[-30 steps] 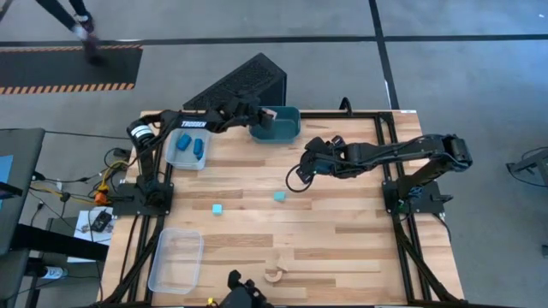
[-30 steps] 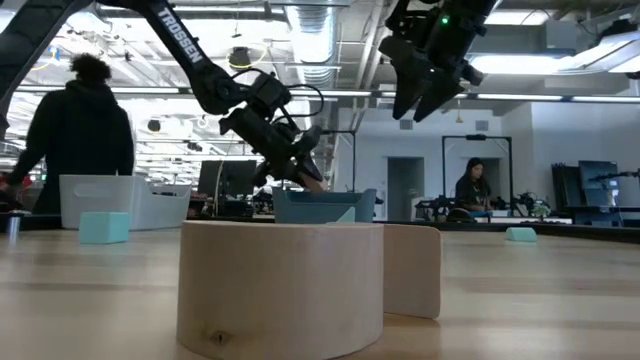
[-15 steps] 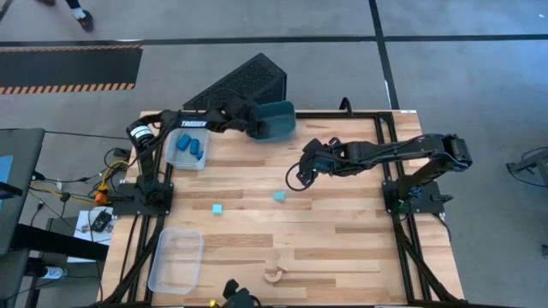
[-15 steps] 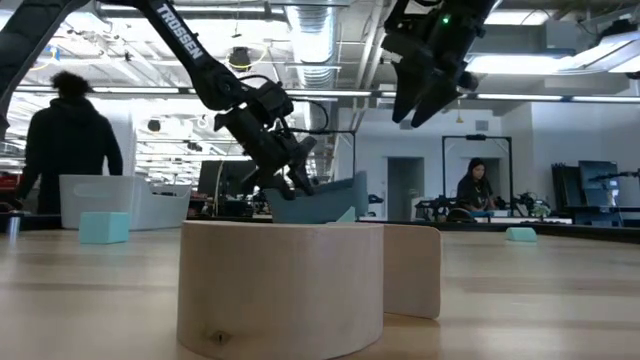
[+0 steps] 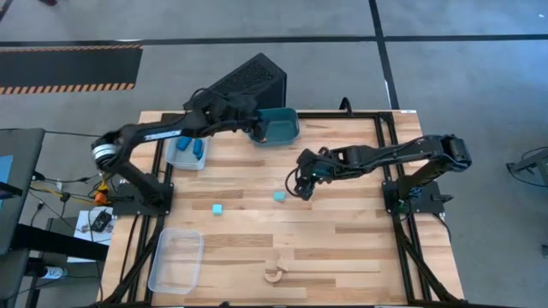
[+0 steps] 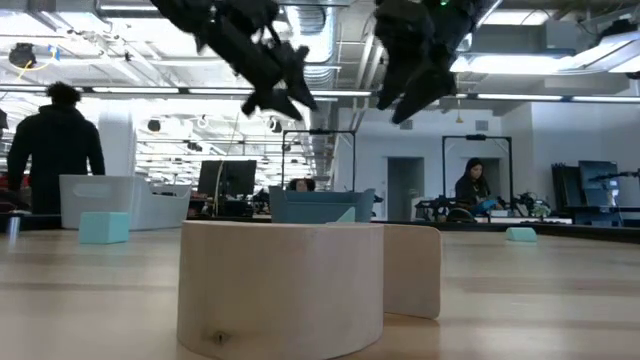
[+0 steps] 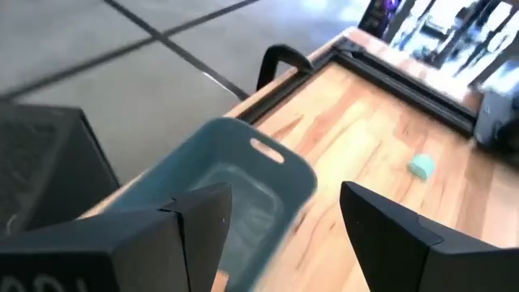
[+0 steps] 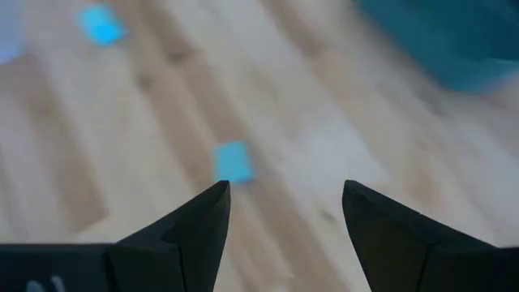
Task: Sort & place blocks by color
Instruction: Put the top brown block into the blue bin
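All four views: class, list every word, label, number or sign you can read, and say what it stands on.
No text can be quoted with confidence.
High view: pale lettering along the left arm, too small to read.
Left wrist view: pale marks on the body of the left pincer, cut off by the picture's edge, unreadable.
Right wrist view: similar marks on the right pincer, unreadable.
Low view: none.

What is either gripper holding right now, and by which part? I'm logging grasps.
Nothing is held. The left gripper is open above the teal tub; the right gripper is open over a pale cyan block.
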